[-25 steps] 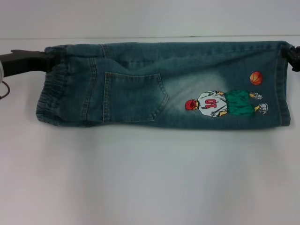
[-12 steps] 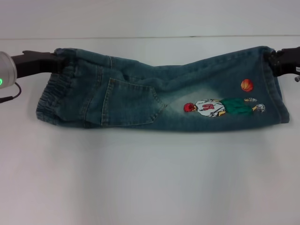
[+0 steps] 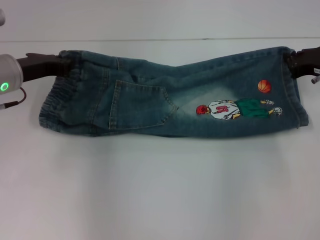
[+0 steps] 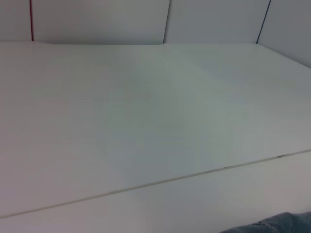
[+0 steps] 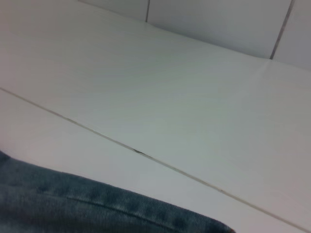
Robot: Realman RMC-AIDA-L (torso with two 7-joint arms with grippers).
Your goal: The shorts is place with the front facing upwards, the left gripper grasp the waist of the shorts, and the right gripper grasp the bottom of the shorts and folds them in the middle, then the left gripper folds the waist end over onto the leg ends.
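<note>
Denim shorts [image 3: 170, 97], folded lengthwise, stretched across the far part of the white table [image 3: 160, 190], parallel to its far edge. Left pincer [image 3: 62, 65] closed on the elastic waist at the far corner, toward the table's left edge. Right pincer [image 3: 290, 61] closed on the leg hem at the far corner, toward the right edge. The cloth sags between the two grips. A back pocket [image 3: 140, 105] and a printed basketball player [image 3: 235, 109] with ball [image 3: 264, 86] face upward.
</note>
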